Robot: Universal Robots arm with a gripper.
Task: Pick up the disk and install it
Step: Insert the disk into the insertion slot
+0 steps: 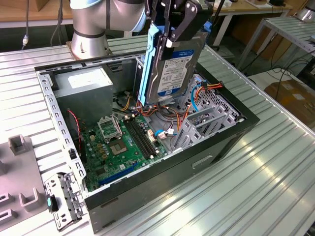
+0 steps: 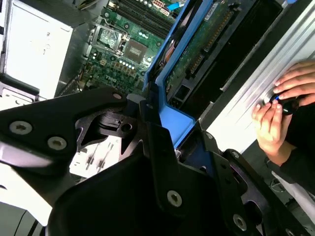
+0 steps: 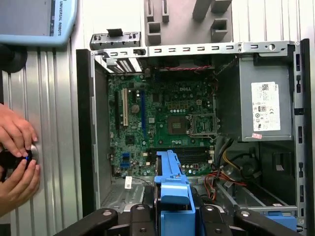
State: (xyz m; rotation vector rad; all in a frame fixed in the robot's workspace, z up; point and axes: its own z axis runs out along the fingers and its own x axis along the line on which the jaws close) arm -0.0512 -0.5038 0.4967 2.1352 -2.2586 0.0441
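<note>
Pick looks done, install in hand: above the motherboard [image 1: 123, 142], your gripper [image 1: 170, 30] is clamped on the disk [image 1: 174, 69], which hangs on end over the open case. I judge its blue rails need squaring to the drive bay [image 1: 211, 115], toward the exterior view's right.

The arm [image 1: 115, 12] stands on its silver base [image 1: 88, 37] at the far edge of the exterior view, and its wrist reaches toward that view's right. The pincer [image 1: 165, 32] points downward. Its black fingers [image 1: 184, 24] are closed from both sides on the upper end of the disk [image 1: 174, 69], which hangs upright, lifted clear beneath them. In both wrist views the pincer [image 2: 170, 123] [image 3: 172, 211] shows as two black linkage arms pressed against the disk's blue rails, one on each flank.
</note>
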